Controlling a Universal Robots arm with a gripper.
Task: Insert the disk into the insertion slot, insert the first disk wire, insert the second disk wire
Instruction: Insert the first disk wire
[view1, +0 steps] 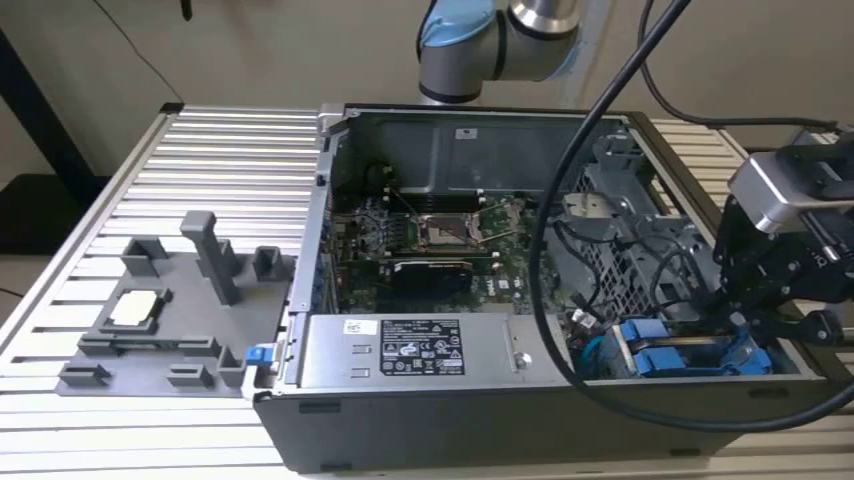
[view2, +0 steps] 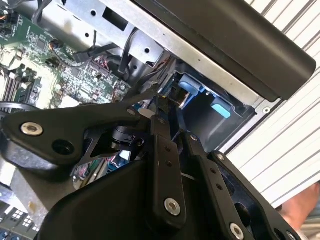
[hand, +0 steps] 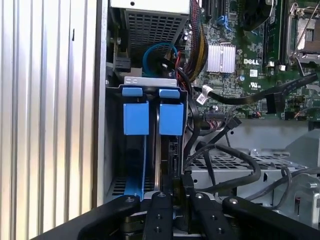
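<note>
Disk (hand: 171, 119) sits deep in insertion slot (hand: 150, 80), beside other blue carrier (hand: 136, 118). Gripper (hand: 175, 195) right at it; jaws nearly shut, cannot tell if pinching. Disk likely hard, bit heavy, breakable: hold by sides.

The arm (view1: 483, 45) stands well behind the claw (view1: 745, 322), and its wrist (view1: 787, 200) sits just above the claw, tipped downward. In the first wrist view the claw's black fingers (hand: 161, 212) lie side by side, drawn close together.
</note>
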